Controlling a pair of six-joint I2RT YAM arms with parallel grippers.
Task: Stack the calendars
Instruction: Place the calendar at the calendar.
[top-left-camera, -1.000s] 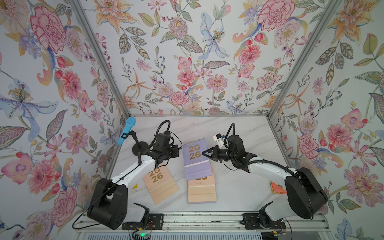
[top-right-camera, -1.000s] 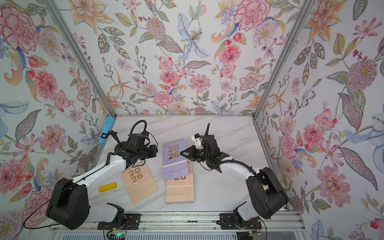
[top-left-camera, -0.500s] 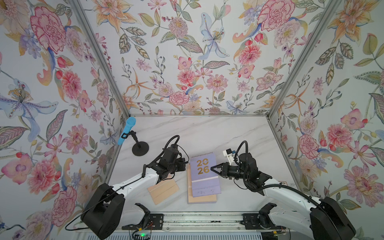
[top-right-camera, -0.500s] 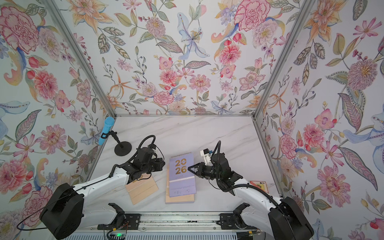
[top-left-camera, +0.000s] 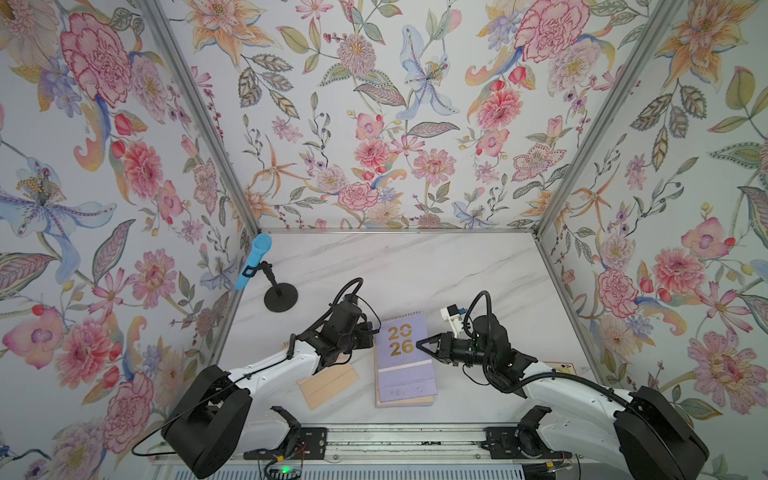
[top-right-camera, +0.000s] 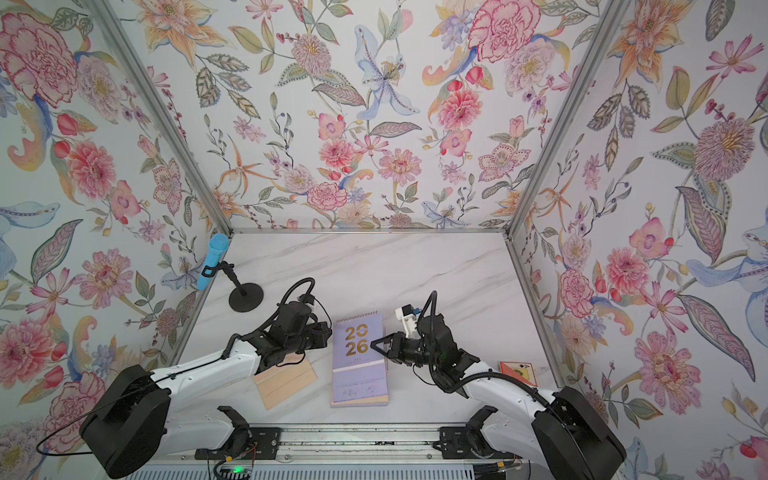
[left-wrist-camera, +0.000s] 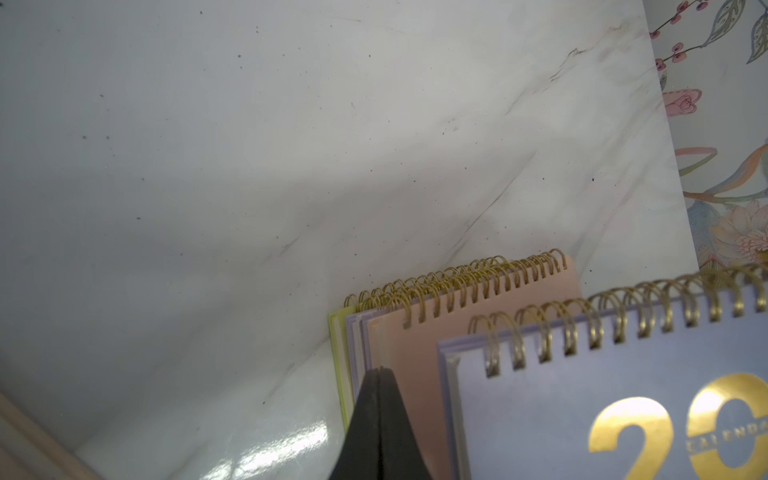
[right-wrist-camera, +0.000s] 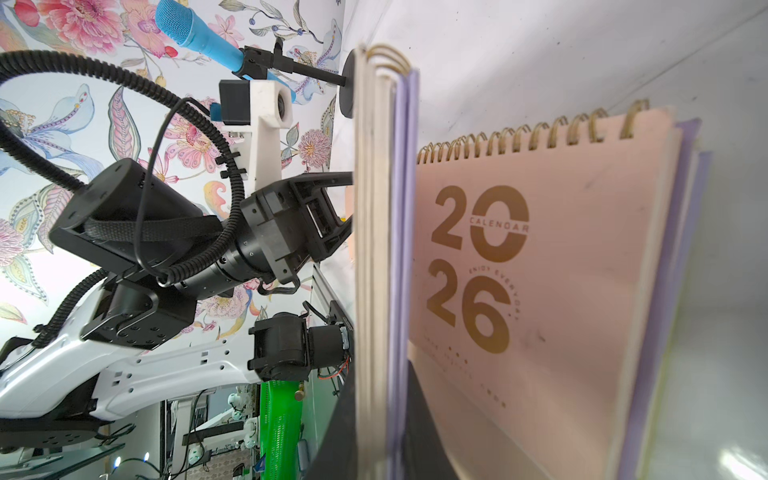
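A lavender calendar (top-left-camera: 402, 357) with gold "2026" hangs a little above a stack of calendars (top-left-camera: 405, 402). My right gripper (top-left-camera: 420, 345) is shut on its right edge; in the right wrist view my right gripper (right-wrist-camera: 380, 390) clamps that calendar (right-wrist-camera: 386, 249) edge-on. The stack's top is a peach calendar (right-wrist-camera: 540, 270), with lavender and yellow (left-wrist-camera: 338, 361) ones beneath. My left gripper (left-wrist-camera: 380, 370) is shut on nothing, its tip over the stack's left edge beside the held calendar (left-wrist-camera: 623, 415). Another peach calendar (top-left-camera: 328, 384) lies on the table under my left arm.
A blue microphone (top-left-camera: 253, 262) on a black round-base stand (top-left-camera: 280, 297) stands at the back left. A small orange-red card box (top-right-camera: 517, 372) lies at the right by the wall. Flowered walls close in the marble table (top-left-camera: 415, 270) on three sides.
Both grippers have moved toward the table's front, the right one carrying the lavender calendar to over the stack. My left arm now covers the back part of the loose peach calendar.
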